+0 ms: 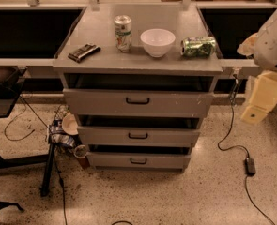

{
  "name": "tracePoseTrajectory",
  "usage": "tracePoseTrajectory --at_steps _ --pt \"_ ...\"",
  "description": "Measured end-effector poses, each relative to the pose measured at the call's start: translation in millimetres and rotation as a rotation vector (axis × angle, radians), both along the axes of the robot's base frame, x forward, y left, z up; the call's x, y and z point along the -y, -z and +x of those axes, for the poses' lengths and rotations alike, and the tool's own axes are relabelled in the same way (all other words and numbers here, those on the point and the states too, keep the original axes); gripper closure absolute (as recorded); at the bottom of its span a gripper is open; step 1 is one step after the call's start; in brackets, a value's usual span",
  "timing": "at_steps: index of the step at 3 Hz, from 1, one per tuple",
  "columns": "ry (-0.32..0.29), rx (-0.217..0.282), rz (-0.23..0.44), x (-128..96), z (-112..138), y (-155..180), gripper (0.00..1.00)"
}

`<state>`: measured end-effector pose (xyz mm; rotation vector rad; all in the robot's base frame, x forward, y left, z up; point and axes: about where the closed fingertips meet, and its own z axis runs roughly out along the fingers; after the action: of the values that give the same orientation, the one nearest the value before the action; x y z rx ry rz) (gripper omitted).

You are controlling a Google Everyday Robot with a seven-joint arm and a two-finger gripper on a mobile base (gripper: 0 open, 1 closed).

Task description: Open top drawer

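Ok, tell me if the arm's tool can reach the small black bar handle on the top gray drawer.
Probably yes. The tool hangs at the right edge, beside the gray cabinet, and nothing stands in front of the top gray drawer or its small black bar handle.

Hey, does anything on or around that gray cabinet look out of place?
The green can lies on its side on the cabinet top, right of the white bowl; the other can stands upright. The gripper hangs at the right edge, clear of the top drawer.
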<state>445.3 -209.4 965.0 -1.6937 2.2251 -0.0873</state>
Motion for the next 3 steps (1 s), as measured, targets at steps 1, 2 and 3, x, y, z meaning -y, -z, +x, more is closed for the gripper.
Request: tracePoseTrajectory --at_steps 1,2,3 --pt "-0.003 -0.025 0.063 -29 22 47 0.00" --pt "-0.011 -0.053 0.150 -76 54 106 0.00" --pt "-0.041 -0.068 0.223 -136 90 157 0.00"
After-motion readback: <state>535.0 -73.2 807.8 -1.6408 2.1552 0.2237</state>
